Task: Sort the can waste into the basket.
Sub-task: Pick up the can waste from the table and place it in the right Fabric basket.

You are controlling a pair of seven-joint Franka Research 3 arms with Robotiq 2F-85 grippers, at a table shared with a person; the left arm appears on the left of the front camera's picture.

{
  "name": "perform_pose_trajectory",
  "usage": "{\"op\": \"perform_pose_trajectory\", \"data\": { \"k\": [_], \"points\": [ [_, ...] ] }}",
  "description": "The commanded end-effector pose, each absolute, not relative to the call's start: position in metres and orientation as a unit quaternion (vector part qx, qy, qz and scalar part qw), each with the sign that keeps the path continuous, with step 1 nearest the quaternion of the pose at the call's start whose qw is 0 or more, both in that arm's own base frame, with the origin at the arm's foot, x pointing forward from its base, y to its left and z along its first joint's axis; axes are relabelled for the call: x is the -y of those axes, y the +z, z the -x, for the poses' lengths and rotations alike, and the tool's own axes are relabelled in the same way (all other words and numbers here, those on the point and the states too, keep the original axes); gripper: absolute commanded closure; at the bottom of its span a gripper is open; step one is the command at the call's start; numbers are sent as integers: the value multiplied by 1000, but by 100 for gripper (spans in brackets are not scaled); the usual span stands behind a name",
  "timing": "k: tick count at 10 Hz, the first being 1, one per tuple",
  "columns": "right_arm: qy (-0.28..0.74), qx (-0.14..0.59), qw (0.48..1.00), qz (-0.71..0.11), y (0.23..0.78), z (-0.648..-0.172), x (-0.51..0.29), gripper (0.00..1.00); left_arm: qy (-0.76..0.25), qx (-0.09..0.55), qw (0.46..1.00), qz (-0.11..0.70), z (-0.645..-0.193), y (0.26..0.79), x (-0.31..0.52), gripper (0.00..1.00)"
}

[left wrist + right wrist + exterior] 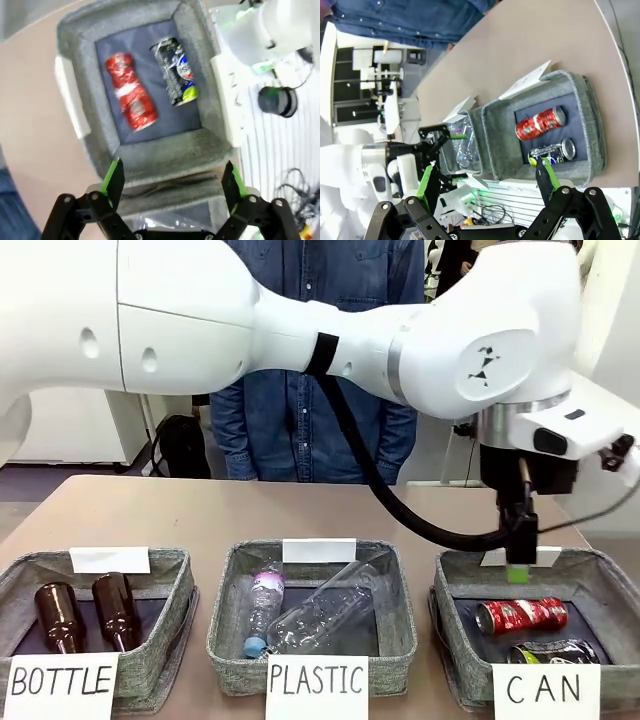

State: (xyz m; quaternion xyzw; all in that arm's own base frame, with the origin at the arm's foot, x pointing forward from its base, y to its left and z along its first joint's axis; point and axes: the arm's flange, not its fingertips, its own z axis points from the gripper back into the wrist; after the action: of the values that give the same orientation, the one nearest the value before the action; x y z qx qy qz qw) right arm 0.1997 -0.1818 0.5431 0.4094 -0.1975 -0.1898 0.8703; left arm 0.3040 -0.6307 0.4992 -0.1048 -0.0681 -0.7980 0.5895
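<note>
- In the front view the dark can [556,651] is half cut off behind the white "CAN" sign [545,691]; the red can [521,616] shows whole.
- Both cans lie side by side on the dark lining of the grey basket [592,576], apart from each other.
- The left arm reaches across the bench [150,515] to the robot's right side; its left gripper [517,560] hangs well above the basket's side rim, fingers pointing down.
- In the left wrist view the jaws stand wide apart, empty, green pads [111,174] over the basket's wall.
- The right gripper [487,181] has its jaws spread wide, holding nothing, looking over the basket from off the bench's edge.
</note>
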Motion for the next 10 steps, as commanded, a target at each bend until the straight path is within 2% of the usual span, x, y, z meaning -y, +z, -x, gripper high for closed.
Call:
{"op": "perform_pose_trajectory", "data": {
  "k": [1, 3, 5, 6, 8, 9, 10],
  "points": [
    [-193, 205, 867, -411, 542, -202, 182, 0, -760, 55, 639, 99, -315, 513, 582, 0],
    [-193, 205, 867, -411, 542, -202, 182, 0, -724, 4, 683, 99, -328, 541, 526, 0],
    [-150, 212, 882, -393, 546, -212, 160, 0, -647, -9, 752, 127, -332, 561, 459, 0],
    [-112, 228, 895, -366, 548, -231, 131, 0, -583, -13, 801, 136, -336, 566, 419, 0],
    [-18, 196, 891, -409, 558, -276, 51, 0, -457, -3, 868, 194, -342, 572, 322, 0],
    [16, 177, 891, -419, 563, -289, 9, 0, -398, -3, 888, 229, -343, 571, 276, 0],
    [44, 147, 883, -443, 562, -296, -33, 0, -372, 25, 884, 282, -337, 567, 227, 0]
  ]
}}
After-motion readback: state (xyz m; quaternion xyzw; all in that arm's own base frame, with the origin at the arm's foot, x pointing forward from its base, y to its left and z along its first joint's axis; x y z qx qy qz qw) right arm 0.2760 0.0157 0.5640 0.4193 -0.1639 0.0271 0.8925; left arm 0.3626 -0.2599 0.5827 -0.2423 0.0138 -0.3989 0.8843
